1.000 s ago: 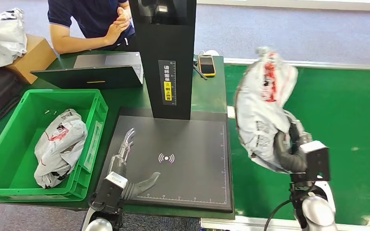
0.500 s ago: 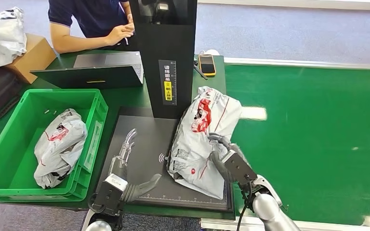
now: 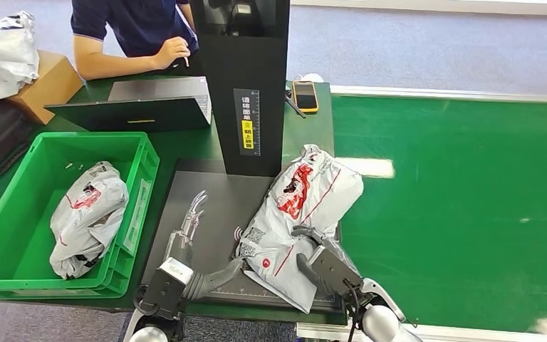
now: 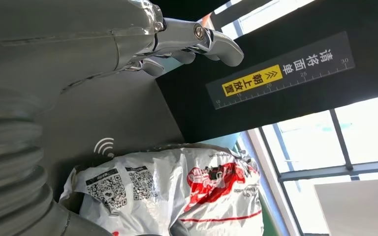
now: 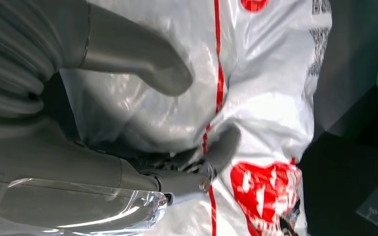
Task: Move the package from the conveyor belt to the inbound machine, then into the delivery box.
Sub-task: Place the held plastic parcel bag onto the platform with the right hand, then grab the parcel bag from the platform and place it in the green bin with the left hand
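In the head view, the white plastic package (image 3: pixel 295 217) with red print is seen lying on the dark scanning plate (image 3: pixel 206 199) of the inbound machine, its far end close to the black upright column (image 3: pixel 251 78). It is being released at its near end by the right hand (image 3: pixel 318 258), the fingers being opened over the wrapping. The left hand (image 3: pixel 189 239) is held above the plate beside the package, fingers stretched apart and nothing held. To the left, a green crate (image 3: pixel 14 214) is seen with another white package (image 3: pixel 85 214) inside it. A green conveyor belt (image 3: pixel 470 199) is seen to the right of the plate. A laptop (image 3: pixel 142 103) and a person's forearm (image 3: pixel 124 60) are seen behind the crate. In the left wrist view, the package (image 4: pixel 177 191) is shown with 2 QR codes on its label, lying against the column's foot, under the yellow label strip (image 4: pixel 285 69); the left hand's fingers (image 4: pixel 197 42) are seen extended and empty above the plate. In the right wrist view, the package (image 5: pixel 256 98) is being released from between the grey thumb (image 5: pixel 147 59) and the darker fingers (image 5: pixel 211 152) of the right hand.
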Robot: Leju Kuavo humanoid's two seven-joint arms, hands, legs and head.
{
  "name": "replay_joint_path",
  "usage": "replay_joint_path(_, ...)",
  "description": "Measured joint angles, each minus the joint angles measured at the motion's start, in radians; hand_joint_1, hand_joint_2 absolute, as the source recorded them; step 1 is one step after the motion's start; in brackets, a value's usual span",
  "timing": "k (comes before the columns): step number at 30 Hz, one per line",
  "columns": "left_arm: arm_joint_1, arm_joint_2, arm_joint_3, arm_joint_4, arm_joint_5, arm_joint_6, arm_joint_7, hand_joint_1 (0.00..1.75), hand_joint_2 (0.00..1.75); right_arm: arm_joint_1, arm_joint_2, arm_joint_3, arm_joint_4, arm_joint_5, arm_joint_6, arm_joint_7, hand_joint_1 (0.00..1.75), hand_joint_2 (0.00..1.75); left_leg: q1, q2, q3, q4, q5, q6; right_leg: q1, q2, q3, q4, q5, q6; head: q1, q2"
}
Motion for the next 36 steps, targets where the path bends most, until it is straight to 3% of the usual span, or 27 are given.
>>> replay_joint_path(6,0.004,0.000,-0.002,0.000,0.000,0.006,0.000,0.00,1.75,0.029,-0.001,-0.032,-0.035,-0.052,0.003,-0.073,0.00,1.75,0.000,0.000,-0.001,0.000,0.000,0.000,0.000,0.000,0.000,0.000,0.000,0.000,0.000,0.000)
replay_joint_path(13,0.006,0.000,-0.002,0.000,0.001,-0.003,-0.014,0.00,1.75,0.049,-0.001,-0.144,-0.104,-0.136,0.018,-0.150,0.00,1.75,0.000,0.000,-0.001,0.000,0.000,0.000,0.000,0.000,0.000,0.000,0.000,0.000,0.000,0.000)
replay_joint_path(26,0.005,0.000,-0.006,0.000,-0.041,-0.054,-0.009,0.00,1.75,0.198,-0.001,-0.358,-0.321,-0.181,0.028,-0.259,0.00,1.75,0.000,0.000,-0.002,0.000,0.000,0.000,0.000,0.000,-0.002,0.000,0.000,0.000,0.000,0.000)
replay_joint_path(31,-0.022,-0.001,-0.046,0.028,-0.099,-0.112,0.000,0.00,1.75,0.222,0.008,-0.448,-0.420,-0.222,0.057,-0.268,0.00,1.75,0.000,0.000,-0.002,0.001,0.000,0.000,-0.001,0.000,-0.002,0.000,0.000,0.000,0.000,0.000)
replay_joint_path(36,-0.090,-0.002,-0.137,0.123,-0.172,-0.175,0.010,0.00,1.75,0.254,0.033,-0.521,-0.497,-0.264,0.107,-0.275,0.00,1.75,0.000,-0.001,-0.002,0.001,0.000,0.000,-0.001,0.000,-0.002,0.000,0.000,0.000,0.000,0.000)
